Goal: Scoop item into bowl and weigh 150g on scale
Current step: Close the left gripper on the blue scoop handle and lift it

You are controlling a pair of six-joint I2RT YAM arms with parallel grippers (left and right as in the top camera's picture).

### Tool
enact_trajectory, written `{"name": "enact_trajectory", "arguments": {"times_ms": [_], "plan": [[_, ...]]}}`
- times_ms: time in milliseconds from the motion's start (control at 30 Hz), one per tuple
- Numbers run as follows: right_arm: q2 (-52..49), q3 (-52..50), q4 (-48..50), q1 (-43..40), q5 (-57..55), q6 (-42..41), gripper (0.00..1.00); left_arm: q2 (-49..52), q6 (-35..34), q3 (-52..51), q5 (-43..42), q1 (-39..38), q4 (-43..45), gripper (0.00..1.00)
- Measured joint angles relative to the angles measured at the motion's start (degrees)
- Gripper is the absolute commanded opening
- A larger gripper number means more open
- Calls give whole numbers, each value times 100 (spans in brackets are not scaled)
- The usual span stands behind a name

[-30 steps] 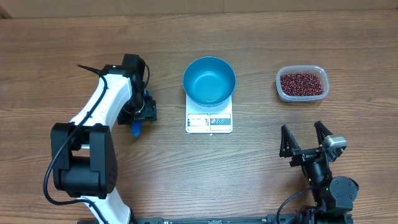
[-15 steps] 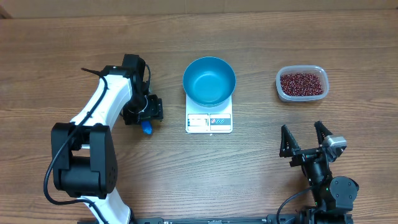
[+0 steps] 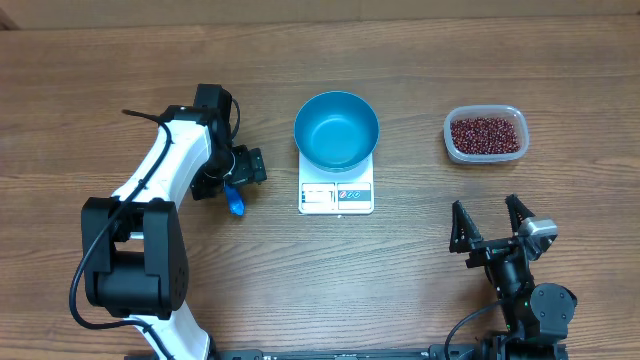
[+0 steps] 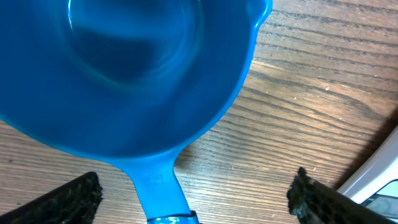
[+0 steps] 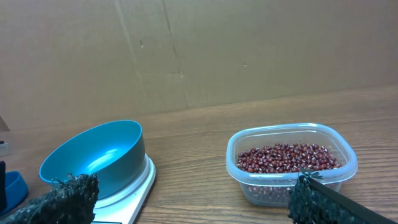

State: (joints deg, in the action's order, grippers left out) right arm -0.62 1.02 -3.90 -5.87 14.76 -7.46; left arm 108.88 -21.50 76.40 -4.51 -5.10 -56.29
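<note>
The blue bowl [image 3: 336,130] stands empty on the white scale [image 3: 336,196] at the table's middle. Red-brown beans [image 3: 486,133] fill a clear tub [image 3: 449,140] at the right. A small blue scoop [image 3: 236,204] lies on the wood left of the scale. My left gripper [image 3: 232,181] hovers over it, open. In the left wrist view the scoop's cup [image 4: 124,74] fills the top and its handle [image 4: 160,190] runs between the wide-apart fingers [image 4: 68,200] without touching them. My right gripper [image 3: 490,226] is open near the front right, nothing between its fingers; it faces the bowl [image 5: 93,158] and the beans [image 5: 286,157].
A cardboard wall [image 5: 199,50] stands behind the table. The scale's corner [image 4: 380,180] shows close to the left gripper's right finger. The tub [image 5: 292,180] sits just beyond my right gripper [image 5: 193,205].
My left gripper swung a little to the right, towards the scale, and the scoop shifted right with it. Its jaws then opened wide off the handle. The right arm has not moved.
</note>
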Motion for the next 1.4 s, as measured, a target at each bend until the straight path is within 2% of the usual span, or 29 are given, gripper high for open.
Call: {"name": "enact_trajectory", "arguments": {"times_ms": [200,233,267,300,400,433,533,733,933,1100,1333,1400], "plan": [[0,0,2,0,0,-2,100,0,-238,-107,-42,0,173,72],[0,0,0,0,0,0,100,0,-264,-133,-44,0,219,77],[0,0,0,2,2,0,100,0,-280,-151,-44,0,254,95],[0,0,0,0,2,-2,100,0,-299,-160,-46,0,282,100],[0,0,0,0,2,2,100,0,-326,-168,-46,0,313,100],[0,0,4,0,4,0,100,0,-319,-170,-46,0,315,97],[0,0,4,2,0,-2,100,0,-267,-170,-46,0,313,75],[0,0,2,0,2,0,100,0,-286,-177,44,0,461,48],[0,0,4,0,2,2,100,0,-407,-179,256,0,544,53],[0,0,0,0,0,-2,100,0,-844,-214,426,0,625,40],[0,0,2,0,2,0,100,0,-975,-221,522,0,732,41],[0,0,4,0,0,0,100,0,-990,-223,525,0,841,36]]}}
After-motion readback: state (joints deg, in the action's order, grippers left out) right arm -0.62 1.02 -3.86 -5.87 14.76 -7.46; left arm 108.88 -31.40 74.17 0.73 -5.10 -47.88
